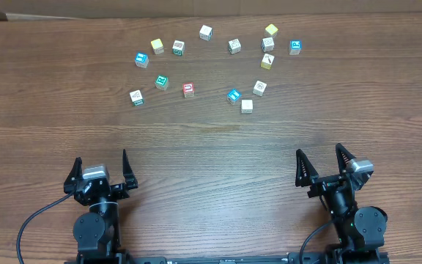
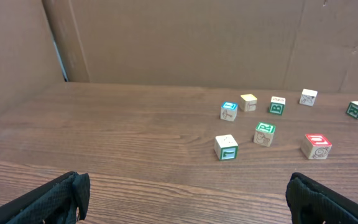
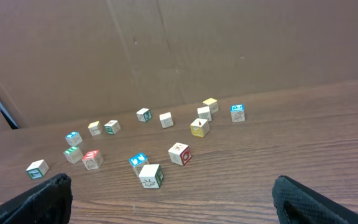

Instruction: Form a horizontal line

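No row of touching cubes shows; the small wooden cubes lie loose across the far half of the table. On the left are a white-green cube, a teal cube, a red cube and a yellow cube, all apart. The left wrist view shows the white-green, teal and red cubes. My left gripper is open and empty at the near edge. My right gripper is open and empty, well short of the cubes.
More loose cubes lie to the right: a blue one close beside a white one, another yellow one, a blue one. A brown cardboard wall stands behind the table.
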